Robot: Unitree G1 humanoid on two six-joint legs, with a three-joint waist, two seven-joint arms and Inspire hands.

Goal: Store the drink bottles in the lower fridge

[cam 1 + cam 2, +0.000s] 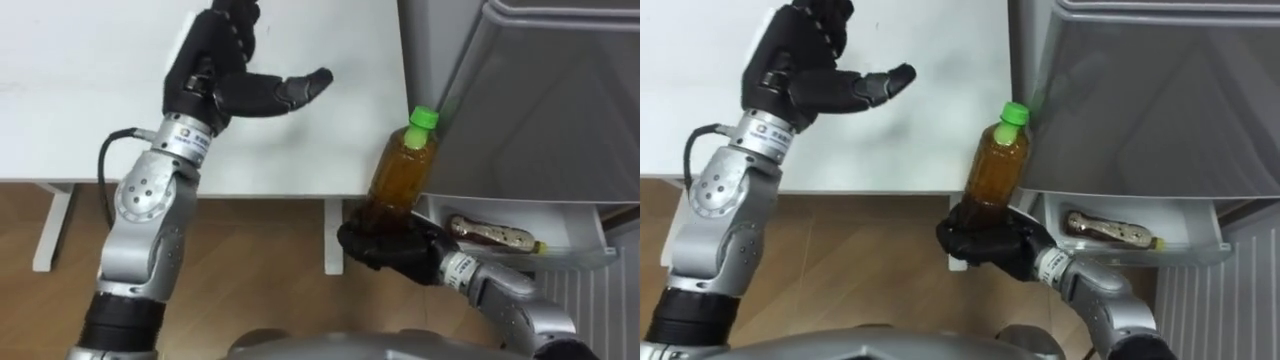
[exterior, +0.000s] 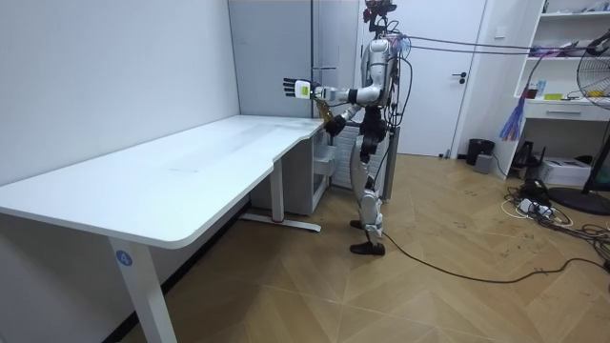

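Two drinks are in sight. One brown bottle [image 1: 400,175] with a green cap stands upright in the right hand [image 1: 385,245], whose fingers are wrapped round its lower part. It is just off the near right corner of the white bench [image 1: 80,100] and close in front of the grey fridge [image 1: 540,100]. A second bottle [image 1: 490,234] lies on its side in the open white drawer [image 1: 575,255] low in the fridge. The left hand [image 1: 225,75] hovers over the bench, fingers loosely spread, thumb out, holding nothing.
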